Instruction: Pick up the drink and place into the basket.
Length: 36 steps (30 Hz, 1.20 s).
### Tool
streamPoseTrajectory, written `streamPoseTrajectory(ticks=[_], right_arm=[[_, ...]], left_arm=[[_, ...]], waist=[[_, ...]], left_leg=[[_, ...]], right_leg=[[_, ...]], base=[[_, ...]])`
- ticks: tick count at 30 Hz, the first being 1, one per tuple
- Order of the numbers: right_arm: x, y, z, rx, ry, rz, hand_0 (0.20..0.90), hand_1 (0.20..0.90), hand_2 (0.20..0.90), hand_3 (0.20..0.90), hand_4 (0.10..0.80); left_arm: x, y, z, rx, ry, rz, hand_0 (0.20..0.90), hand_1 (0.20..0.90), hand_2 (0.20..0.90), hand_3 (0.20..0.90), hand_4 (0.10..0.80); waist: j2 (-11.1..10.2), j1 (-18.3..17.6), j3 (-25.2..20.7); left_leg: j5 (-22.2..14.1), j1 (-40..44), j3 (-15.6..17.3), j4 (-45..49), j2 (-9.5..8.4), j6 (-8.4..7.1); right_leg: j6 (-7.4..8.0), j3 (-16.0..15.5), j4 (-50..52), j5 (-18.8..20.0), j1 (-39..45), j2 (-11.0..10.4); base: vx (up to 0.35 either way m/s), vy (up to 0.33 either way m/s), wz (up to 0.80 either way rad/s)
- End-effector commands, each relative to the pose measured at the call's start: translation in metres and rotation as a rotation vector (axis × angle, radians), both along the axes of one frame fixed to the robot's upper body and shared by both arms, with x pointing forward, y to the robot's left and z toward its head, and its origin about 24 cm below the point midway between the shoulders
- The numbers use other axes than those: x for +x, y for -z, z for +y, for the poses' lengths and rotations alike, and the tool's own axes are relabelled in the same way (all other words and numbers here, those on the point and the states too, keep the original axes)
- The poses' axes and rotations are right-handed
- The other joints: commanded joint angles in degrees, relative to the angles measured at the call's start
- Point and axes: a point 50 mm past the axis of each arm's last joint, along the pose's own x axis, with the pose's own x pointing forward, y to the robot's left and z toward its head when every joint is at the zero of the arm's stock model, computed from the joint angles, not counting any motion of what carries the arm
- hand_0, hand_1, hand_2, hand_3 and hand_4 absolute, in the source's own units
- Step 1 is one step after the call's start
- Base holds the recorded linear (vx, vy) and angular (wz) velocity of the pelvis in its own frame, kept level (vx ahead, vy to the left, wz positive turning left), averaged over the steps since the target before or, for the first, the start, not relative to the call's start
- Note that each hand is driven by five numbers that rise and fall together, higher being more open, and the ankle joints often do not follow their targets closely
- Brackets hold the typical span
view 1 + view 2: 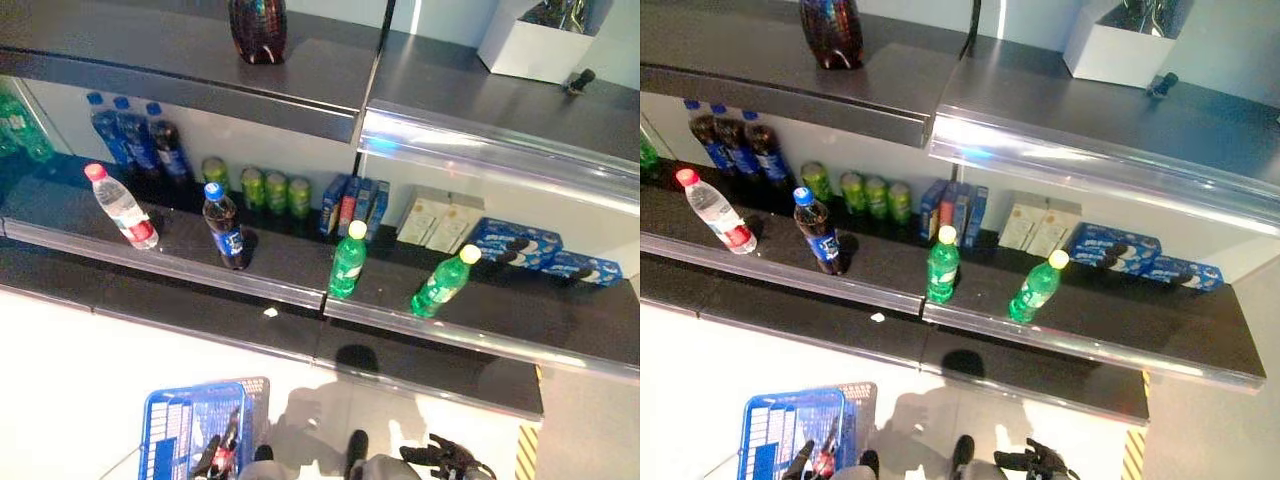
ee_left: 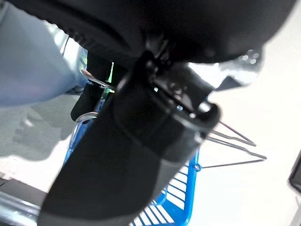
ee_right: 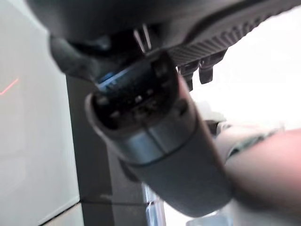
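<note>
Drinks stand at the front of the dark lower shelf (image 1: 290, 265): a clear water bottle with a pink cap (image 1: 120, 208), a dark bottle with a blue cap (image 1: 225, 228), and two green bottles with yellow caps (image 1: 347, 260) (image 1: 443, 283). The blue basket (image 1: 185, 425) hangs low at the left, off the floor. My left hand (image 1: 218, 455) is shut on its thin wire handles (image 2: 235, 141). My right hand (image 1: 448, 458) is low at the right, well below the shelf, with relaxed fingers and nothing in it.
Green cans (image 1: 262, 188), dark bottles (image 1: 140, 140), blue cartons (image 1: 352, 205), pale boxes (image 1: 435, 222) and blue packets (image 1: 520, 245) line the back of the lower shelf. A dark bottle (image 1: 258, 30) and a white box (image 1: 535, 40) stand on the upper shelf. A lower ledge (image 1: 300, 335) juts out over the pale floor.
</note>
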Motion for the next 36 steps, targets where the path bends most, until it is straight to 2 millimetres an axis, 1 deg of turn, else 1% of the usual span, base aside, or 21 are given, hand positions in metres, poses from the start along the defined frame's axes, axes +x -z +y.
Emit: streamPoseTrajectory(ticks=[1, 3, 5, 6, 8, 9, 10, 12, 13, 14, 17, 18, 19, 20, 23, 24, 28, 29, 31, 34, 36], right_arm=[[0.032, -0.013, 0.009, 0.018, -0.005, -0.147, 0.900, 0.900, 0.900, 0.900, 0.800], [0.043, -0.021, 0.017, 0.022, -0.021, -0.219, 0.900, 0.900, 0.900, 0.900, 0.800], [0.053, -0.031, 0.025, 0.017, -0.057, -0.289, 0.900, 0.900, 0.900, 0.900, 0.800], [0.056, -0.034, 0.026, 0.013, -0.074, -0.318, 0.900, 0.900, 0.900, 0.900, 0.800], [0.066, -0.044, 0.032, 0.012, -0.103, -0.387, 0.900, 0.900, 0.900, 0.900, 0.800], [0.069, -0.048, 0.036, 0.022, -0.122, -0.409, 0.900, 0.900, 0.900, 0.900, 0.800], [0.075, -0.054, 0.042, 0.037, -0.194, -0.439, 0.900, 0.900, 0.900, 0.900, 0.800], [0.079, -0.059, 0.047, 0.039, -0.248, -0.463, 0.900, 0.900, 0.900, 0.900, 0.800], [0.083, -0.063, 0.052, 0.040, -0.306, -0.483, 0.900, 0.900, 0.900, 0.900, 0.800], [0.088, -0.070, 0.056, 0.041, -0.355, -0.510, 0.900, 0.900, 0.900, 0.900, 0.800], [0.095, -0.084, 0.059, 0.053, -0.407, -0.568, 0.900, 0.900, 0.900, 0.900, 0.800], [0.098, -0.096, 0.059, 0.080, -0.432, -0.609, 0.900, 0.900, 0.900, 0.900, 0.800], [0.098, -0.100, 0.058, 0.091, -0.439, -0.622, 0.900, 0.900, 0.900, 0.900, 0.800], [0.100, -0.111, 0.057, 0.105, -0.475, -0.664, 0.900, 0.900, 0.900, 0.900, 0.800], [0.099, -0.141, 0.051, 0.141, -0.573, -0.769, 0.900, 0.900, 0.900, 0.900, 0.800], [0.099, -0.143, 0.050, 0.142, -0.579, -0.779, 0.900, 0.900, 0.900, 0.900, 0.800], [0.104, -0.193, 0.035, 0.103, -0.636, -0.990, 0.900, 0.900, 0.900, 0.900, 0.800], [0.105, -0.201, 0.032, 0.095, -0.639, -1.020, 0.900, 0.900, 0.900, 0.900, 0.800], [0.107, -0.226, 0.023, 0.063, -0.637, -1.145, 0.900, 0.900, 0.900, 0.900, 0.800], [0.106, -0.260, 0.016, 0.047, -0.611, -1.298, 0.900, 0.900, 0.900, 0.900, 0.800], [0.104, -0.271, 0.012, 0.034, -0.575, -1.355, 0.900, 0.900, 0.900, 0.900, 0.800]], left_arm=[[0.005, -0.011, 0.035, 0.149, -0.038, -0.060, 0.300, 0.300, 0.300, 0.200, 0.100], [0.009, -0.014, 0.042, 0.163, -0.039, -0.066, 0.300, 0.300, 0.300, 0.200, 0.100], [0.012, -0.018, 0.048, 0.184, -0.052, -0.076, 0.300, 0.300, 0.300, 0.200, 0.100], [0.013, -0.019, 0.051, 0.193, -0.051, -0.080, 0.300, 0.300, 0.300, 0.200, 0.100], [0.022, -0.023, 0.057, 0.214, -0.045, -0.093, 0.300, 0.300, 0.300, 0.200, 0.100], [0.025, -0.025, 0.059, 0.223, -0.039, -0.097, 0.300, 0.300, 0.300, 0.200, 0.100], [0.026, -0.026, 0.061, 0.224, -0.071, -0.101, 0.300, 0.300, 0.300, 0.200, 0.100], [0.025, -0.026, 0.061, 0.223, -0.092, -0.102, 0.300, 0.300, 0.300, 0.200, 0.100], [0.022, -0.025, 0.060, 0.218, -0.115, -0.099, 0.300, 0.300, 0.300, 0.200, 0.100], [0.018, -0.024, 0.058, 0.210, -0.117, -0.090, 0.300, 0.300, 0.300, 0.200, 0.100], [0.011, -0.022, 0.055, 0.206, -0.109, -0.061, 0.300, 0.300, 0.300, 0.200, 0.100], [0.003, -0.020, 0.054, 0.201, -0.102, -0.039, 0.300, 0.300, 0.300, 0.200, 0.100], [0.002, -0.019, 0.054, 0.200, -0.096, -0.035, 0.300, 0.300, 0.300, 0.200, 0.100], [-0.002, -0.019, 0.054, 0.199, -0.088, -0.033, 0.300, 0.300, 0.300, 0.200, 0.100], [-0.008, -0.019, 0.057, 0.200, -0.070, -0.036, 0.300, 0.300, 0.300, 0.200, 0.100], [-0.008, -0.018, 0.057, 0.199, -0.067, -0.036, 0.300, 0.300, 0.300, 0.200, 0.100], [-0.012, -0.020, 0.061, 0.216, -0.045, -0.036, 0.300, 0.300, 0.300, 0.200, 0.100], [-0.012, -0.020, 0.062, 0.217, -0.045, -0.034, 0.300, 0.300, 0.300, 0.200, 0.100], [-0.016, -0.020, 0.063, 0.222, -0.042, -0.031, 0.300, 0.300, 0.300, 0.200, 0.100], [-0.017, -0.019, 0.061, 0.219, -0.045, -0.026, 0.300, 0.300, 0.300, 0.200, 0.100], [-0.020, -0.018, 0.059, 0.215, -0.046, -0.025, 0.300, 0.300, 0.300, 0.200, 0.100]], waist=[[0.00, -0.07, 0.24], [0.21, -1.49, 1.14], [0.27, -2.67, 1.96], [0.30, -2.93, 2.15], [0.34, -3.98, 2.72], [0.19, -4.09, 2.94], [-0.05, -3.57, 3.29], [-0.37, -2.92, 3.45], [-0.92, -2.42, 3.50], [-1.37, -2.20, 3.39], [-1.87, -1.86, 2.89], [-2.18, -2.13, 2.44], [-2.19, -2.27, 2.31], [-2.35, -2.77, 1.88], [-2.28, -3.95, 1.00], [-2.24, -4.02, 0.92], [-2.21, -5.35, 0.11], [-2.16, -5.53, -0.02], [-2.14, -6.23, -0.41], [-2.07, -7.26, -0.77], [-2.07, -7.66, -0.96]], left_leg=[[-1.10, 1.24, -1.10, 1.30, -1.54, -0.92], [-1.79, 2.39, -0.67, 0.12, -2.79, 0.18], [-2.09, 3.21, -0.50, -0.91, -3.43, 1.01], [-2.14, 3.21, -0.44, -1.03, -3.49, 1.22], [-2.27, 2.16, -1.19, -0.61, -3.66, 1.92], [-2.43, 1.39, -1.18, 0.15, -3.81, 2.23], [-2.53, 0.59, -0.20, 1.55, -3.47, 2.45], [-2.85, -0.03, 0.73, 2.81, -2.95, 2.25], [-3.11, -0.24, 1.74, 3.79, -2.16, 1.69], [-3.31, -0.27, 1.84, 4.17, -1.41, 1.20], [-2.43, 0.13, 2.05, 3.39, 0.28, 0.31], [-1.62, 0.76, 2.37, 2.29, 1.37, -0.44], [-1.36, 1.05, 2.44, 1.88, 1.61, -0.64], [-0.93, 1.56, 2.62, 1.16, 2.08, -1.03], [-0.30, 2.79, 2.76, -0.35, 2.51, -1.52], [-0.26, 2.90, 2.75, -0.46, 2.51, -1.53], [-0.34, 4.04, 3.41, -1.20, 2.83, -1.78], [-0.38, 4.19, 3.64, -1.27, 2.91, -1.80], [-0.59, 4.53, 4.31, -1.29, 3.09, -1.80], [-1.17, 4.71, 5.29, -0.59, 3.21, -1.64], [-1.56, 4.75, 5.56, -0.30, 3.14, -1.45]], right_leg=[[3.68, 2.55, 0.82, -0.86, 1.46, -1.17], [4.95, 4.07, 1.40, 0.52, -0.26, -1.74], [6.03, 5.84, 2.76, 1.51, -2.43, -2.02], [6.21, 6.51, 3.33, 1.48, -2.98, -2.14], [6.50, 10.54, 5.06, 1.21, -4.23, -2.31], [6.65, 10.94, 6.16, 1.22, -4.71, -2.79], [6.96, 9.47, 7.31, 1.32, -4.84, -4.41], [7.17, 8.16, 6.44, 1.22, -4.38, -5.54], [7.47, 6.80, 4.47, 1.86, -3.55, -6.31], [7.34, 6.97, 2.79, 1.63, -2.57, -5.80], [6.60, 6.70, 1.71, 0.63, -0.71, -4.61], [6.22, 6.43, 1.32, -0.12, 0.41, -3.73], [6.09, 6.36, 1.22, -0.29, 0.72, -3.49], [5.83, 6.30, 1.15, -0.79, 1.21, -3.05], [5.75, 6.05, 1.28, -1.56, 2.01, -2.69], [5.76, 6.03, 1.29, -1.60, 2.07, -2.68], [6.15, 6.14, 1.48, -2.05, 2.50, -2.84], [6.21, 6.23, 1.50, -2.12, 2.53, -2.86], [6.37, 6.59, 1.57, -2.36, 2.63, -2.87], [6.55, 7.30, 2.00, -2.77, 2.57, -2.98], [6.61, 7.69, 2.10, -2.95, 2.60, -3.02]], base=[[-0.004, 0.184, 0.03], [-0.031, 0.171, 0.01], [-0.083, 0.099, -0.06], [-0.140, 0.048, -0.13], [-0.181, -0.005, -0.13], [-0.252, -0.084, -0.04], [-0.250, -0.125, -0.01], [-0.182, -0.162, -0.04], [-0.136, -0.219, -0.14], [-0.122, -0.233, -0.15], [-0.052, -0.179, -0.21], [-0.033, -0.160, -0.30], [-0.020, -0.127, -0.12], [-0.004, -0.059, -0.16], [0.000, -0.023, -0.07], [0.008, -0.016, 0.04], [0.000, 0.003, -0.03], [0.001, 0.025, -0.12], [0.004, 0.033, -0.10], [0.013, 0.045, -0.05], [0.029, 0.054, -0.09]])
